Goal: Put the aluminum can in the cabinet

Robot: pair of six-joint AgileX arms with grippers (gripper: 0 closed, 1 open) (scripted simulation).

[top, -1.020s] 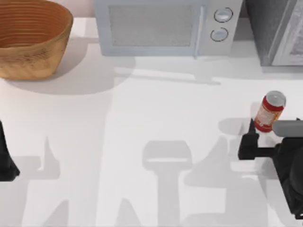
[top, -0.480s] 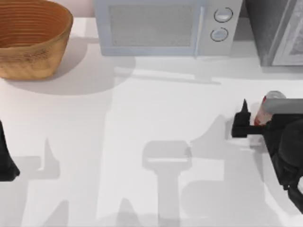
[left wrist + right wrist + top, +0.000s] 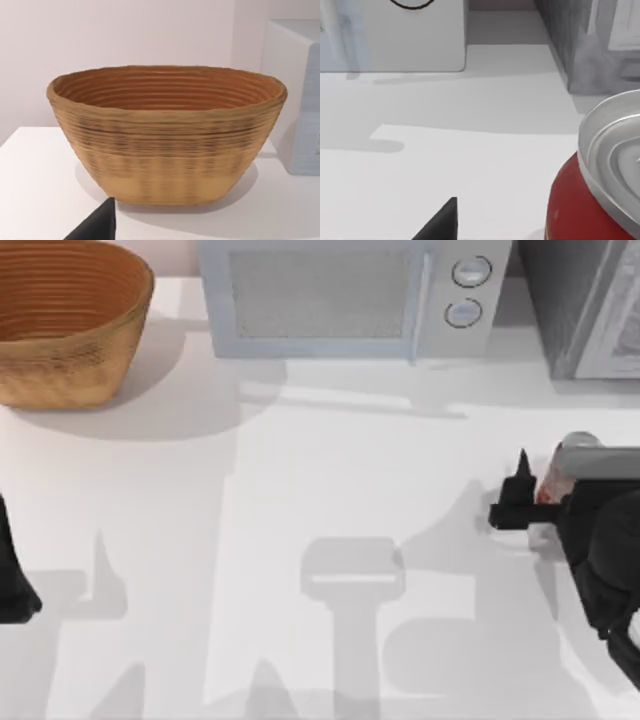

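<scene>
At the right edge of the top view, the right gripper (image 3: 540, 490) sits at the aluminum can (image 3: 553, 480), one dark finger (image 3: 519, 475) on the can's left; whether it grips cannot be told. The left arm (image 3: 12, 575) is parked at the left edge. Farther up stand the basket (image 3: 70, 325), the microwave (image 3: 340, 300) and, upper right, the cabinet (image 3: 580, 305).

Upright red aluminum can (image 3: 592, 200) — near grey cabinet (image 3: 570, 300)

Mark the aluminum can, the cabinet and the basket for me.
aluminum can (image 3: 580, 210): right wrist view, on its red side wall.
cabinet (image 3: 560, 300): top view, on its dark speckled grey surface.
basket (image 3: 170, 150): left wrist view, on its woven outer wall.
</scene>
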